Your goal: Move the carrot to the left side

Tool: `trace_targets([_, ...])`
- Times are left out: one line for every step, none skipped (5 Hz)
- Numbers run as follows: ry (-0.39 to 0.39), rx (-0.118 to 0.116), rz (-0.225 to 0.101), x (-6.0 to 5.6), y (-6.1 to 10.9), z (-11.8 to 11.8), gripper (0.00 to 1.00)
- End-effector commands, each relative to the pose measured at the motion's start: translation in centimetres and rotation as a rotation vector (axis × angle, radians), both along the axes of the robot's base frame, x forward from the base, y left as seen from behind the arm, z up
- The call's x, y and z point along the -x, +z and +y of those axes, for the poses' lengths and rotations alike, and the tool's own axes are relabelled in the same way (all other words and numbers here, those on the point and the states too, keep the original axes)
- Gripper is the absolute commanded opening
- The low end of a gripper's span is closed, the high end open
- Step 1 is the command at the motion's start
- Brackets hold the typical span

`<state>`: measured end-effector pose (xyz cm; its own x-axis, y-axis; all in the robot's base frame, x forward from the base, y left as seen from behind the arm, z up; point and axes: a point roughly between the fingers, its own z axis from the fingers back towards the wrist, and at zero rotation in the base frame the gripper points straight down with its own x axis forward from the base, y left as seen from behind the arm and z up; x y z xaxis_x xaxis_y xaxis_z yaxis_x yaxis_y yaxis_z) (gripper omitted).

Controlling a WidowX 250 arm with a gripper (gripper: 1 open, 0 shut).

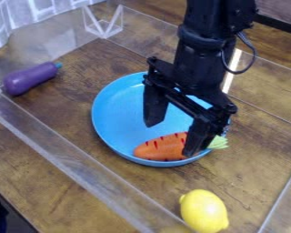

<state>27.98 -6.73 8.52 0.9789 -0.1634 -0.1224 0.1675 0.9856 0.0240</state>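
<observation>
The orange carrot (160, 148) with a green leafy top lies on its side in the front part of the blue bowl (115, 114). My black gripper (180, 126) points straight down right over it, open, with one finger (155, 106) behind the carrot and the other finger (204, 131) over its leafy end. Nothing is held. The right finger hides only the base of the green top.
A purple eggplant (30, 76) lies on the wooden table at the far left. A yellow lemon (204, 211) sits near the front edge at the right. Clear plastic walls (63, 155) border the work area, with a clear holder (105, 20) at the back.
</observation>
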Motion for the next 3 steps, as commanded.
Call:
trace_targets([-0.033,-0.005,-0.044,-0.47,0.54,-0.84,1.00])
trace_targets([-0.040,-0.010,-0.055,-0.80,0.14,-0.97,1.00])
trace_targets([-0.061,-0.011,-0.086,-0.88,0.19,-1.35,1.00])
